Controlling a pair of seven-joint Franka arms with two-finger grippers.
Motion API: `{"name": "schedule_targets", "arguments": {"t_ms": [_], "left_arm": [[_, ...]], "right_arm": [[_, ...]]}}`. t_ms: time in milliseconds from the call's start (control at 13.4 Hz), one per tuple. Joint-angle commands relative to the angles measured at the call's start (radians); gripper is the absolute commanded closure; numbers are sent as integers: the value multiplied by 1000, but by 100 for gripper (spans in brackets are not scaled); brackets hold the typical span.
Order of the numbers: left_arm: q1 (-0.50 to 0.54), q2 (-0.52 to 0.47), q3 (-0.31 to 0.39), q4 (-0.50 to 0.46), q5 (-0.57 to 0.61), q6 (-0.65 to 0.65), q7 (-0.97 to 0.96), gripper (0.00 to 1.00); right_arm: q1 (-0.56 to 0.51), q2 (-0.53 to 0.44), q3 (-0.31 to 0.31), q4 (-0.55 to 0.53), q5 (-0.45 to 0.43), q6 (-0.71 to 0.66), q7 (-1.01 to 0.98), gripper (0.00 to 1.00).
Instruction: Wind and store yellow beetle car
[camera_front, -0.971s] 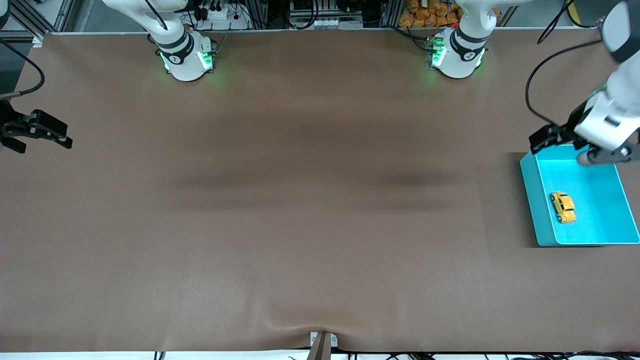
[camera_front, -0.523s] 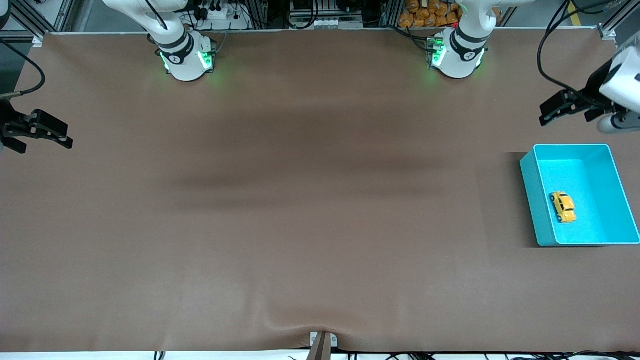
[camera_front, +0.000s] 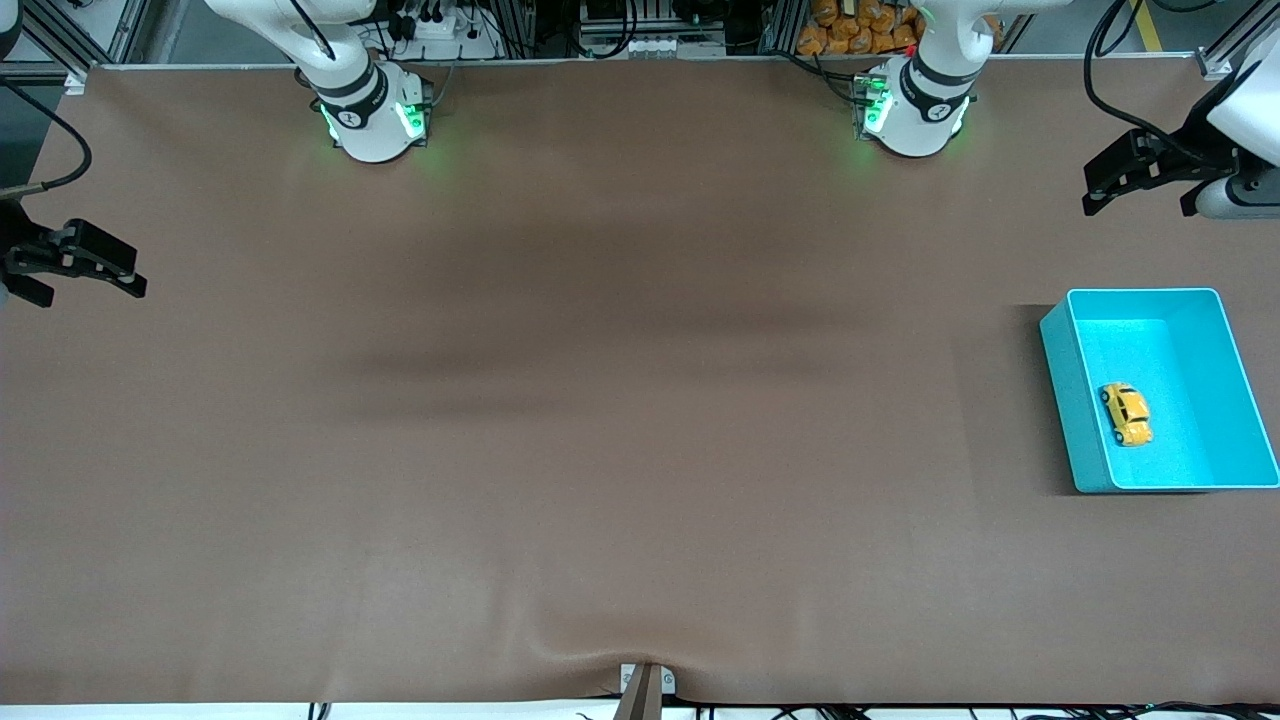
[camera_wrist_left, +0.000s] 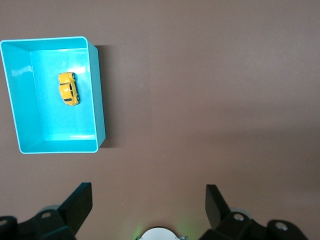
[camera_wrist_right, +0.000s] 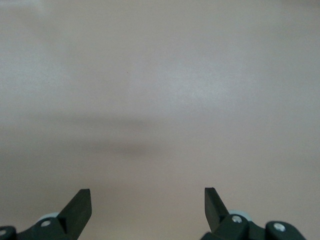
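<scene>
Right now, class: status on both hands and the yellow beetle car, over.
Left hand open, empty, over bare table. Right hand open, waiting at its table end. Yellow beetle car in turquoise bin. Nothing in the way.

I see even overhead light; the brown table cloth (camera_front: 640, 400) shows soft dark bands, and my right wrist view looks washed-out.

The left gripper (camera_front: 1140, 178) hangs high over the bench at the left arm's end, jaws spread wide and holding nothing, its white wrist reaching in from the view's edge. The right gripper (camera_front: 85, 265) waits over the bench at the right arm's end, jaws likewise wide apart and empty.
</scene>
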Motion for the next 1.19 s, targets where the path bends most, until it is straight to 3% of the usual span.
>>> {"name": "schedule_targets", "arguments": {"t_ms": [0, 1120], "left_arm": [[-6, 26, -3, 77, -14, -38, 14, 0], [-8, 56, -7, 88, -43, -63, -47, 0]], "right_arm": [[3, -15, 2, -5, -12, 2, -4, 0], [4, -11, 2, -11, -8, 5, 5, 0]]}}
